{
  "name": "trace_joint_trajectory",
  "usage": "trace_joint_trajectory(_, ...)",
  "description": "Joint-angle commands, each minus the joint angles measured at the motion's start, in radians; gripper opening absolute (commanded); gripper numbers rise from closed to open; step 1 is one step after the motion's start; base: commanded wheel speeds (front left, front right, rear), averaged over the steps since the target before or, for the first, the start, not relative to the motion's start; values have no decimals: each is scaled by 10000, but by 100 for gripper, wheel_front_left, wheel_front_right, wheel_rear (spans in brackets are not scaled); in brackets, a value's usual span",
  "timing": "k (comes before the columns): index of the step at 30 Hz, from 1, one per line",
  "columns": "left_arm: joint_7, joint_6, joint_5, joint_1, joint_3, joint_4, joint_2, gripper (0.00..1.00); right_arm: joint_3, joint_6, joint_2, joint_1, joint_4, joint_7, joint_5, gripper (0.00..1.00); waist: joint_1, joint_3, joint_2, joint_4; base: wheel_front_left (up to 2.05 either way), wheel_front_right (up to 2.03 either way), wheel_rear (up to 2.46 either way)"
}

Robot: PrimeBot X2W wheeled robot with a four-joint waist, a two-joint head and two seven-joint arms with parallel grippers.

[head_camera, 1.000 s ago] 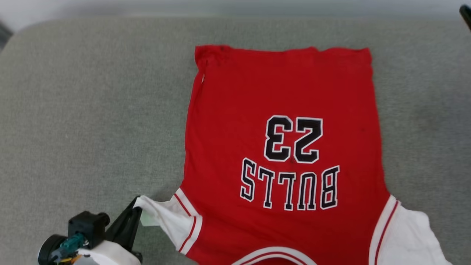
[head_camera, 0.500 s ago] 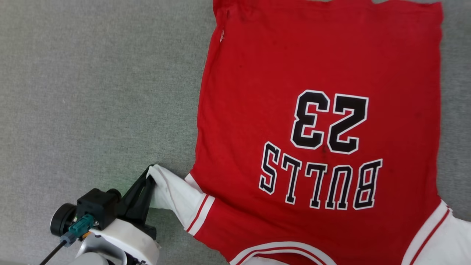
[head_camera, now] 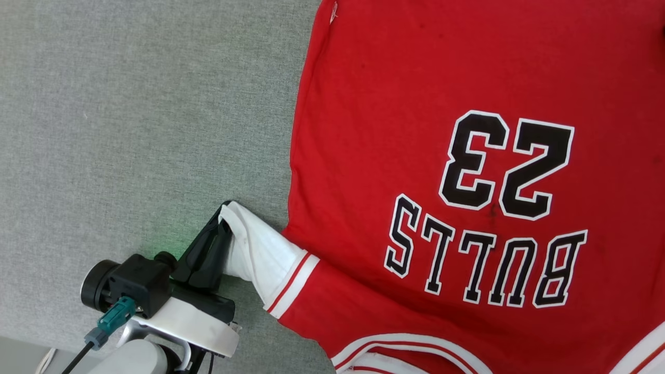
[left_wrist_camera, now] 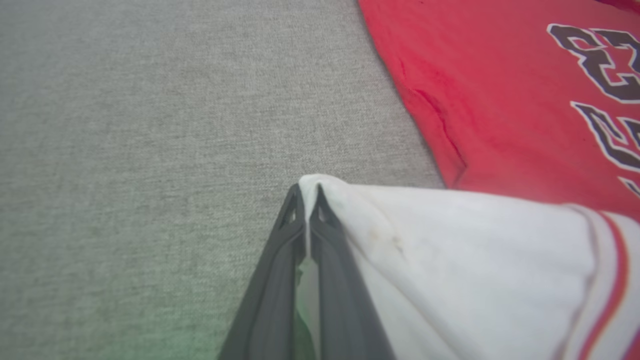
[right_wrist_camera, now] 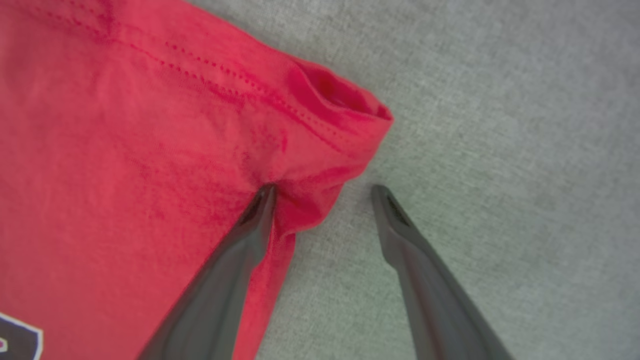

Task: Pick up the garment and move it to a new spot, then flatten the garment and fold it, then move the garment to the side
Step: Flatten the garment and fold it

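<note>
The garment (head_camera: 426, 130), a red jersey with a black "BULLS 23" print facing up, lies spread flat on the grey fabric surface (head_camera: 130, 114). Its white sleeve (head_camera: 260, 249) points left, and my left gripper (head_camera: 224, 215) is shut on the sleeve's tip. In the left wrist view both fingers pinch the sleeve's white edge (left_wrist_camera: 450, 250) at my left gripper (left_wrist_camera: 305, 192). My right gripper (right_wrist_camera: 322, 192) stands open over the garment's red hem corner (right_wrist_camera: 320, 130). One finger (right_wrist_camera: 250, 225) presses on the cloth; the other rests on bare grey fabric.
Bare grey fabric (left_wrist_camera: 150, 125) stretches wide to the left of the garment. More of it (right_wrist_camera: 500, 125) lies beside the hem corner. A pale floor strip (head_camera: 31, 356) shows past the surface's near edge at the lower left.
The head camera has tilted down and moved closer, so the garment looks larger and shifted right. My left gripper stays shut on the sleeve tip, which now looks slightly drawn up.
</note>
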Motion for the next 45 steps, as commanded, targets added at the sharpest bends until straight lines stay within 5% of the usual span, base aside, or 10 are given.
trace_joint_trajectory(1,47,-42,68,-97,-3,139,-80,0,327,-4,149,1052,384,66,31,48,1,-10,0,0,0,0,0)
trace_joint_trajectory(2,47,-61,78,-103,-5,167,-90,0,256,-4,97,1111,353,10,56,4,1,-34,0,-7,0,0,0)
trace_joint_trajectory(3,49,-70,82,-107,-9,191,-95,0,195,-4,40,1114,317,-42,55,0,1,-81,0,-18,0,0,0)
trace_joint_trajectory(14,49,74,-17,555,68,369,182,0,-289,-5,-151,680,-213,-1416,608,0,1,-1533,0,-583,0,0,0)
trace_joint_trajectory(21,63,412,-205,1239,134,178,411,0,531,-5,-1230,1693,-1238,-1632,1754,0,1,-2743,0,-1101,0,0,0)
trace_joint_trajectory(28,141,691,-449,1924,142,69,623,0,1083,-5,-3045,4392,-3425,-1953,3343,0,1,-3702,0,-1505,0,0,0)
trace_joint_trajectory(37,142,1059,-644,2712,220,-116,908,0,620,-5,-4708,8797,-5119,-2952,4223,0,1,-4352,0,-1861,0,0,0)
trace_joint_trajectory(45,172,1131,-665,2853,185,-211,947,0,-207,-5,-4241,12287,-4789,-4303,4094,0,1,-4363,0,-1890,0,0,0)
